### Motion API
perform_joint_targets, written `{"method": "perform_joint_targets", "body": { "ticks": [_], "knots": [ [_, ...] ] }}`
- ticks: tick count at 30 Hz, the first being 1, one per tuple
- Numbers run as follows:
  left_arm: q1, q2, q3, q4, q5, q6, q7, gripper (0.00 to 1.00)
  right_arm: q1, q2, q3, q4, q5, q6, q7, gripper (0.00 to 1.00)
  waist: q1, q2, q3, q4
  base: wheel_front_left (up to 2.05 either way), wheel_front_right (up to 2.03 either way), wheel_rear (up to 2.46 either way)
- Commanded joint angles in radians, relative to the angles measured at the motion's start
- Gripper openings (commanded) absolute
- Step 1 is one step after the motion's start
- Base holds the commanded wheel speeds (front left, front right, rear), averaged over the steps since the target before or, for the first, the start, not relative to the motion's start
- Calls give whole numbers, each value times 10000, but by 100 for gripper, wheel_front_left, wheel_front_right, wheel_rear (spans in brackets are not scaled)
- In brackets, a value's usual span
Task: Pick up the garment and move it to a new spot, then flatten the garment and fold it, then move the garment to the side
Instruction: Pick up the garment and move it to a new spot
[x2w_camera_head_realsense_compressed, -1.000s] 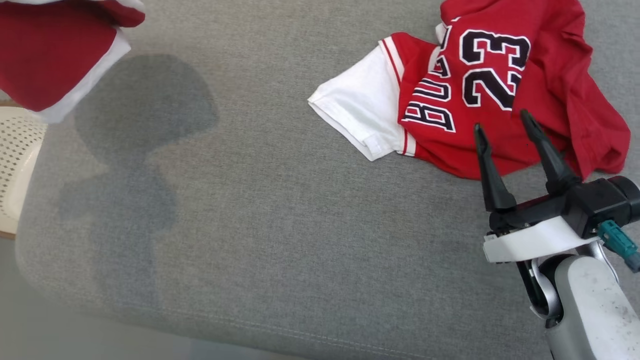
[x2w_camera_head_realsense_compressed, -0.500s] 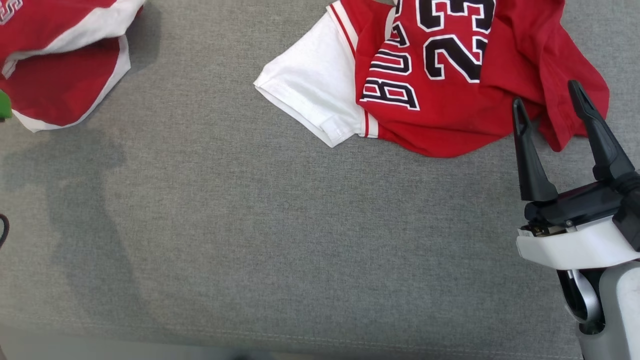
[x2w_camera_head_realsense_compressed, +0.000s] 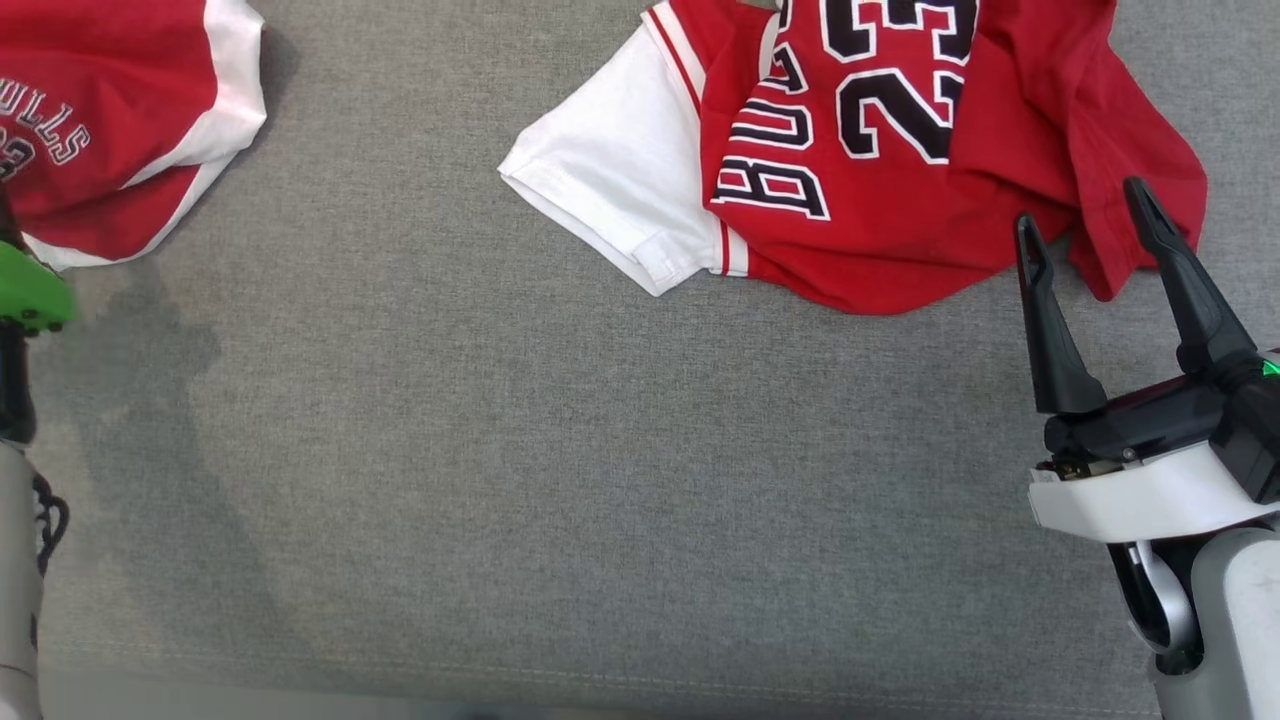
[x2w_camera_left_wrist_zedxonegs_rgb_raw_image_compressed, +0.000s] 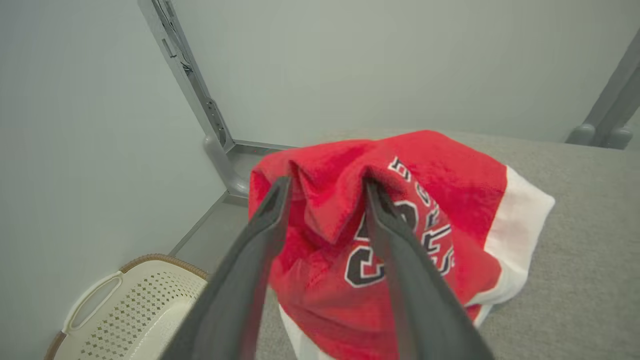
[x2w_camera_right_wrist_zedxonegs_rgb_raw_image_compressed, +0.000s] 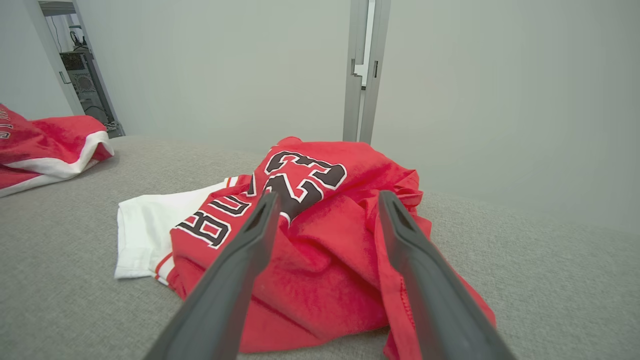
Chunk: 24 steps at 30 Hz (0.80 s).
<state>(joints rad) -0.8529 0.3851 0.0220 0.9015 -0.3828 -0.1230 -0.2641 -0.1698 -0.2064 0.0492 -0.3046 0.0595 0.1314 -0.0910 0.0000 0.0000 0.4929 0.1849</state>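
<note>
A red garment with white trim (x2w_camera_head_realsense_compressed: 110, 120) lies bunched on the grey surface at the far left; its lettering shows in the left wrist view (x2w_camera_left_wrist_zedxonegs_rgb_raw_image_compressed: 400, 235). My left gripper (x2w_camera_left_wrist_zedxonegs_rgb_raw_image_compressed: 327, 182) is open, and a raised fold of that red cloth stands between its fingertips. A green part of my left arm (x2w_camera_head_realsense_compressed: 30, 295) shows at the left edge of the head view. A red jersey numbered 23 with a white sleeve (x2w_camera_head_realsense_compressed: 900, 150) lies crumpled at the far right. My right gripper (x2w_camera_head_realsense_compressed: 1080, 208) hovers open over its near edge, nothing between the fingers (x2w_camera_right_wrist_zedxonegs_rgb_raw_image_compressed: 330, 195).
The grey fabric surface (x2w_camera_head_realsense_compressed: 600, 450) stretches wide between the two garments. A cream perforated basket (x2w_camera_left_wrist_zedxonegs_rgb_raw_image_compressed: 130, 310) stands on the floor beyond the surface's left end. Grey metal frame posts (x2w_camera_left_wrist_zedxonegs_rgb_raw_image_compressed: 200, 100) (x2w_camera_right_wrist_zedxonegs_rgb_raw_image_compressed: 362, 70) rise at the far side before a pale wall.
The head camera has shifted. The red and white garment, held up a second ago, now rests on the surface. My left gripper has opened. The right gripper stays open.
</note>
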Motion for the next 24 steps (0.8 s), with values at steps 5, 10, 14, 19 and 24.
{"method": "perform_joint_targets", "body": {
  "ticks": [5,10,14,19,24],
  "knots": [
    [-185,266,499,-1346,643,40,0,100,-56,158,-22,623,187,-14,-392,100,0,0,-445,-153,0,0,0],
    [-263,203,571,-2387,1032,-45,0,100,-166,417,-41,1347,218,-14,-849,100,0,0,-869,-519,0,0,0],
    [-352,141,235,-3098,1215,-73,0,100,-265,647,-60,1890,283,-14,-1174,100,0,0,-1134,-941,0,0,0],
    [17,-56,-465,-3699,1064,-91,0,100,-390,877,-73,2542,330,-14,-1476,100,0,0,-1507,-1500,0,0,0],
    [662,-290,-1129,-3973,931,-84,0,100,-392,1098,-5,3163,391,-14,-1662,100,0,0,-2048,-2023,0,0,0]
  ]
}}
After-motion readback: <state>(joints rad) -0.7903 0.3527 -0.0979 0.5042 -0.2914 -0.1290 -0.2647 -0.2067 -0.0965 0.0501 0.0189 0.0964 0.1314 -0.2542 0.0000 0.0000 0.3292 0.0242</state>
